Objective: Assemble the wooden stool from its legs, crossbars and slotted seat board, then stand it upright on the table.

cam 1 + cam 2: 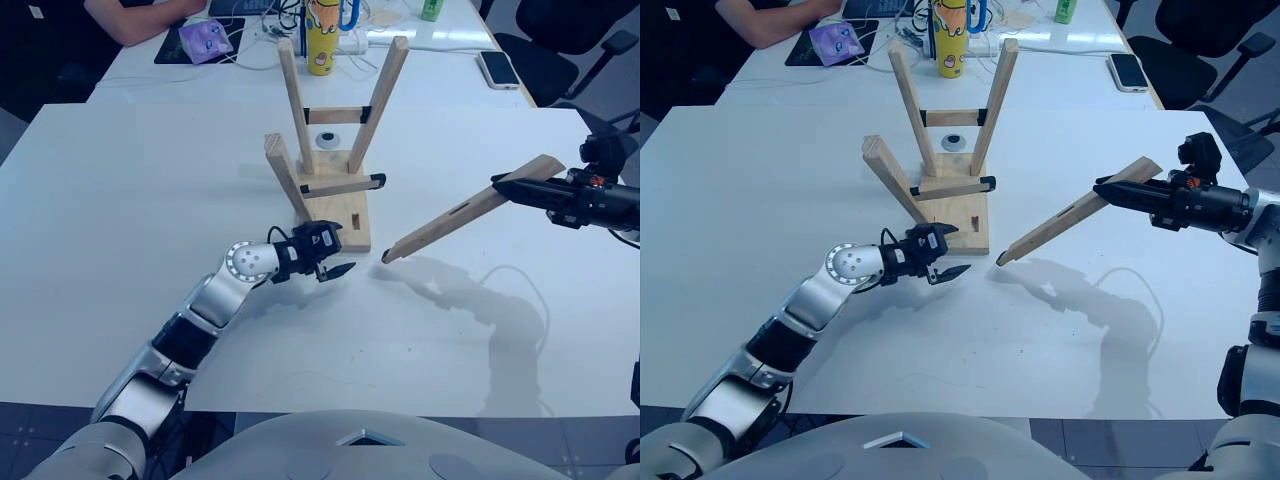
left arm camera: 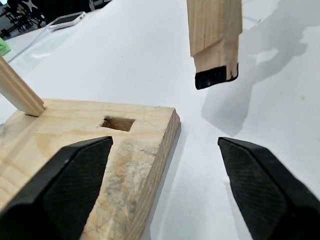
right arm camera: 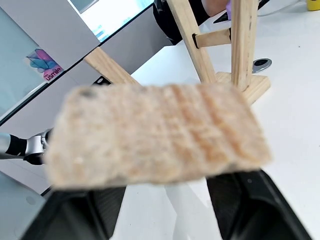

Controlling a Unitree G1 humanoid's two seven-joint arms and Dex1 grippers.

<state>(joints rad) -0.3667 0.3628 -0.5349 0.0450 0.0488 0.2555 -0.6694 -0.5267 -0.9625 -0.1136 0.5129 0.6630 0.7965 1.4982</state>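
White table (image 1: 120,200) holds the upturned seat board (image 1: 345,225). My left gripper (image 1: 336,252) sits open beside its empty slot (image 2: 118,123). My right gripper (image 1: 512,186) clamps the loose leg (image 1: 450,217), whose tip is near the board. A skewed approach could jam it or shove the board.

Silver-grey left arm (image 1: 190,320), white round joint (image 1: 250,262), black gripper (image 1: 345,247) (ribbed pads (image 2: 75,180)).

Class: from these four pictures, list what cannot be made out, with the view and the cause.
1. Right wrist view: the blurred end of the long loose wooden leg covers where the right gripper clamps it.
2. Left wrist view: the pale slotted wooden seat board is cut off by the picture's edge.
3. Eye views: the yellow cup is cut by the top edge.
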